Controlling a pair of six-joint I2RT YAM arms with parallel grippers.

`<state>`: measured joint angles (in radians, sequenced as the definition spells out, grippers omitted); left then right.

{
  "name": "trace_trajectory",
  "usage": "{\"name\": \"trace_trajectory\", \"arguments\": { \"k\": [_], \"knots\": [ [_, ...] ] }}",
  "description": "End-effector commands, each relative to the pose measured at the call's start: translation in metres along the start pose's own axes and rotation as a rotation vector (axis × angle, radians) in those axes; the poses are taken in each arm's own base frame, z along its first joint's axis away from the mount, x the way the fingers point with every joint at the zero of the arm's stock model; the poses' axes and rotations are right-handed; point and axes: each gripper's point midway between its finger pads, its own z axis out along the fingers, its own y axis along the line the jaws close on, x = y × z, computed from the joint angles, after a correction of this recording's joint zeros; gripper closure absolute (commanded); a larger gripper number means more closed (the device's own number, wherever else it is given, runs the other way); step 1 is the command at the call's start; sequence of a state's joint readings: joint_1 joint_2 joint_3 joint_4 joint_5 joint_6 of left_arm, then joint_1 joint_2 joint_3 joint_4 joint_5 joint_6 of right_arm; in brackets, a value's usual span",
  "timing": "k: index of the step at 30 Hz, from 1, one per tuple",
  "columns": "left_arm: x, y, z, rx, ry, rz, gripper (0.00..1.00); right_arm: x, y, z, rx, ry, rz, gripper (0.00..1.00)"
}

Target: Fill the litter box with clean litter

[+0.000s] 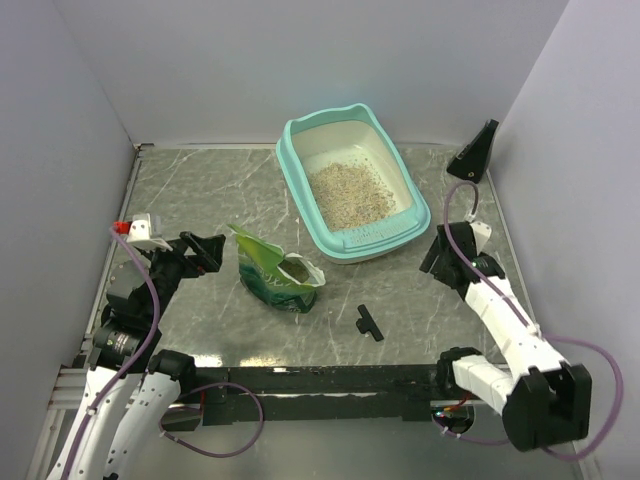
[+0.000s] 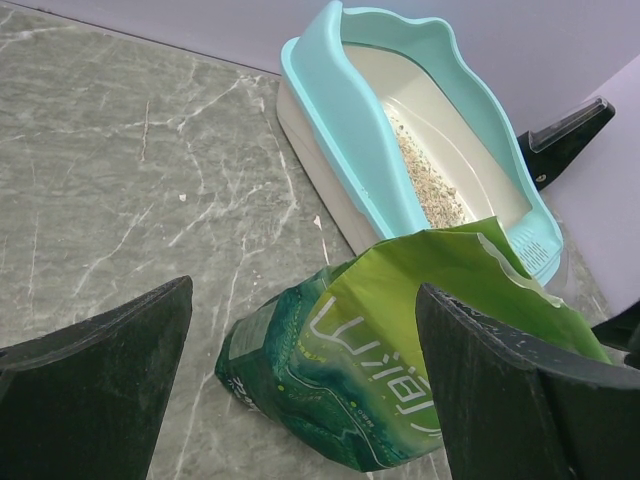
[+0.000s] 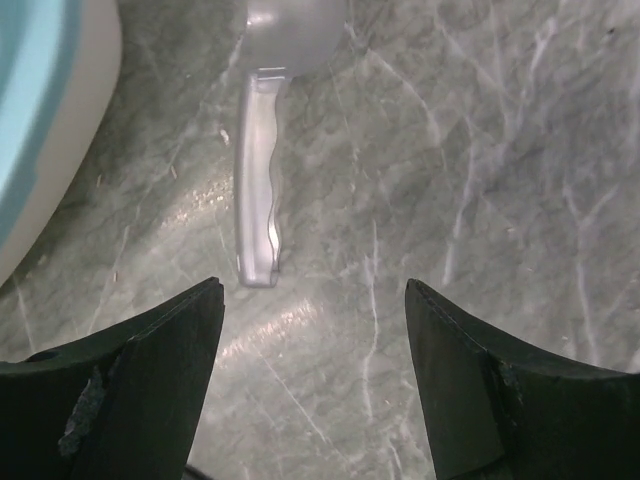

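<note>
1. The litter box sits far on the table, right of centre, with its long side running from far to near.
2. Litter covers the middle of its pan. The far end of the pan is bare and white.
3. The left wrist view shows the box from the side. The green bag hides the box's near corner, and only a strip of litter shows there.
4. The bag lies crumpled near the centre of the table, right next to the box, with its mouth open. What is inside looks like grey-brown litter.
5. The left gripper is just left of the bag. Its fingers are spread wide and clamp nothing. The right finger covers part of the bag's print.
6. The right gripper is low, near the right of the box. Its fingers are apart over bare table.
7. Only the right wrist view shows a pale scoop lying beside the box. The top edge of the frame cuts off its bowl.
8. A small black part lies near the front edge and is too small to identify.
9. A black wedge stands in the far right corner. The left wrist view shows it too.
</note>
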<state>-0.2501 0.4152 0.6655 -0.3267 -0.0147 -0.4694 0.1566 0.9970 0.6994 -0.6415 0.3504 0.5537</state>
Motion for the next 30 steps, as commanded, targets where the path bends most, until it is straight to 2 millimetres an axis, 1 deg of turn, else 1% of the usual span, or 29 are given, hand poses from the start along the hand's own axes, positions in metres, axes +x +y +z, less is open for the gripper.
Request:
{"name": "trace_trajectory", "arguments": {
  "k": [1,2,5,7,8,9,10,12,17,19,20,21,22,23,26,29,30],
  "knots": [
    [-0.011,-0.008,-0.004,0.029,-0.03,-0.013,0.03,-0.001,0.021,0.021,-0.053,0.047,0.091,0.2],
    [-0.011,-0.008,-0.004,0.029,-0.027,-0.013,0.03,-0.001,0.024,0.027,-0.056,0.052,0.093,0.2],
    [-0.01,-0.009,-0.003,0.036,-0.023,-0.013,0.03,-0.002,0.032,0.037,-0.079,0.044,0.103,0.2],
    [-0.008,-0.01,-0.002,0.042,-0.017,-0.014,0.03,0.002,0.036,0.041,-0.09,0.066,0.1,0.2],
    [-0.008,-0.01,-0.002,0.04,-0.018,-0.014,0.03,0.008,0.036,0.048,-0.074,0.096,0.091,0.2],
    [-0.008,-0.009,-0.001,0.037,-0.014,-0.014,0.03,0.008,0.039,0.051,-0.075,0.107,0.088,0.2],
    [-0.008,-0.009,-0.001,0.033,-0.014,-0.014,0.03,0.013,0.039,0.057,-0.061,0.131,0.082,0.2],
    [-0.007,-0.008,-0.001,0.031,-0.01,-0.014,0.03,0.014,0.041,0.062,-0.059,0.141,0.073,0.2],
    [-0.006,-0.007,0.0,0.025,-0.007,-0.013,0.03,0.022,0.034,0.072,-0.007,0.167,0.045,0.21],
    [-0.006,-0.007,0.0,0.025,-0.007,-0.013,0.03,0.023,0.036,0.074,-0.015,0.172,0.041,0.3],
    [-0.006,-0.007,0.0,0.024,-0.005,-0.013,0.03,0.024,0.036,0.075,-0.02,0.171,0.033,0.49],
    [-0.005,-0.006,0.001,0.023,-0.002,-0.013,0.03,0.025,0.037,0.075,-0.025,0.171,0.034,0.61],
    [-0.006,-0.007,0.0,0.024,-0.005,-0.013,0.03,0.025,0.038,0.075,-0.034,0.172,0.034,0.78],
    [-0.005,-0.006,0.001,0.022,-0.001,-0.013,0.03,0.027,0.037,0.075,-0.03,0.178,0.032,1.0],
    [-0.006,-0.007,0.0,0.024,-0.005,-0.013,0.03,0.028,0.033,0.073,-0.022,0.167,0.039,1.0],
    [-0.008,-0.007,-0.001,0.027,-0.014,-0.013,0.03,0.018,0.025,0.061,-0.006,0.118,0.042,1.0],
    [-0.008,-0.008,-0.002,0.03,-0.014,-0.013,0.03,0.008,0.024,0.051,-0.015,0.081,0.052,1.0]
  ]
}}
